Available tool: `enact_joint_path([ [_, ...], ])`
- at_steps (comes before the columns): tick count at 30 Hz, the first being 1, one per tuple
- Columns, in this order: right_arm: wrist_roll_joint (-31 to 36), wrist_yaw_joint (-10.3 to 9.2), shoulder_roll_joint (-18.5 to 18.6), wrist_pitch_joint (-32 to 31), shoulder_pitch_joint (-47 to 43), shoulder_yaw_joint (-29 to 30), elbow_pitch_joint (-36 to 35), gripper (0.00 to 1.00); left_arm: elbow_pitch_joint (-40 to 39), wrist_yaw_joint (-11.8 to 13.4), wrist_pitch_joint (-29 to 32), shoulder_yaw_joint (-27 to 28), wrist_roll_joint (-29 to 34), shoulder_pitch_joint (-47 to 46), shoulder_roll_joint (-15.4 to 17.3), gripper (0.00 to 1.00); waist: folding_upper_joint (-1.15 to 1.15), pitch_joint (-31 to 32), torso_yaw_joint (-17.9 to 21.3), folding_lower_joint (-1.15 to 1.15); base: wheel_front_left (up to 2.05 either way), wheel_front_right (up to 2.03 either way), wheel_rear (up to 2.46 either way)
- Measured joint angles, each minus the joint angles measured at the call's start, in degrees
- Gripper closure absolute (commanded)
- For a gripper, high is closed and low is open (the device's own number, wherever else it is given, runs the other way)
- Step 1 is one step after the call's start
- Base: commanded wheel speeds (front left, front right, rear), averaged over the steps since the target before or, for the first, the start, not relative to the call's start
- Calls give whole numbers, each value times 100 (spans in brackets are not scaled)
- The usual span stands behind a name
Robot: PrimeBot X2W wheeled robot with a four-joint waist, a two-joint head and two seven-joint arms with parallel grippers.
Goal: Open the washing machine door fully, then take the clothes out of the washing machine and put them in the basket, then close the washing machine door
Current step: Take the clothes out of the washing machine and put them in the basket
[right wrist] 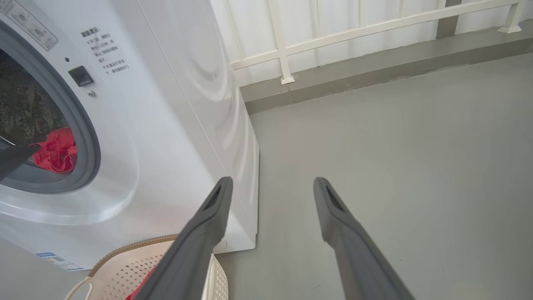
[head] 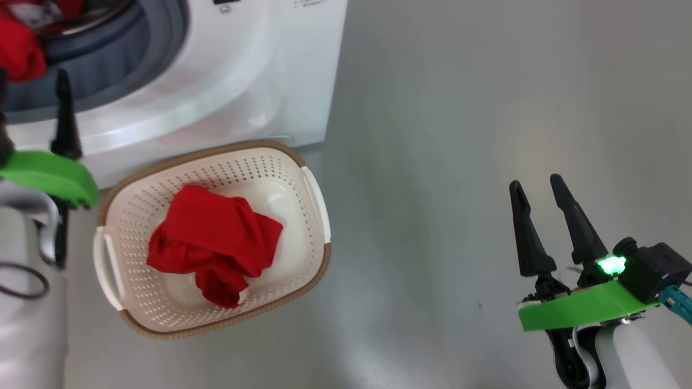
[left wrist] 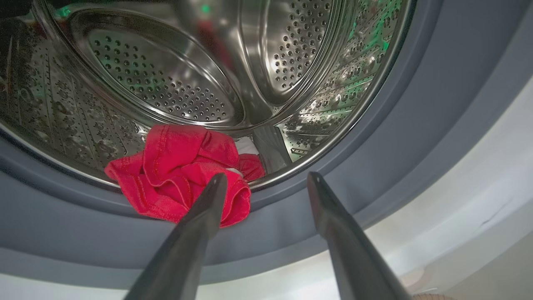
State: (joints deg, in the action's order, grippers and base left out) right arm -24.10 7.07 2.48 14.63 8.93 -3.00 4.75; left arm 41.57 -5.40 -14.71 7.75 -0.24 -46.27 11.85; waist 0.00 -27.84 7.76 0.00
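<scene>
Head view, basket [head: 135, 210]: one, on the floor [head: 459, 108] just beside the washing machine [head: 248, 70], holding one red garment [head: 213, 240].
Left wrist view, drum [left wrist: 158, 79]: one second red garment [left wrist: 175, 175] lying at its front lip.
Left gripper [left wrist: 267, 177]: spread, empty, tips near that garment.
Right gripper [head: 535, 182]: spread, empty, above the floor.

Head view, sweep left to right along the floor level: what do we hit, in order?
left hand → basket, with a red garment lying in it → bare grey floor → right hand
</scene>
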Motion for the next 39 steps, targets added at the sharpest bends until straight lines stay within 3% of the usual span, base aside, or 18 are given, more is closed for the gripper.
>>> enact_joint_path([
  [14, -131, 0, -1, 0, 314, -235, -66, 0, 1656, 369, 0, -85, 204, -1451, 778, 0, 0, -531, 527, 0, 0, 0, 0],
  [29, -302, 0, -3, 0, 458, -423, -131, 0, 2695, 747, 0, -265, 332, -2384, 1444, 0, 0, -964, 973, 0, 0, 0, 0],
  [39, -368, 0, -4, 0, 460, -501, -169, 0, 3028, 848, -1, -485, 453, -2738, 1714, 0, 0, -1102, 1123, 0, 0, 0, 0],
])
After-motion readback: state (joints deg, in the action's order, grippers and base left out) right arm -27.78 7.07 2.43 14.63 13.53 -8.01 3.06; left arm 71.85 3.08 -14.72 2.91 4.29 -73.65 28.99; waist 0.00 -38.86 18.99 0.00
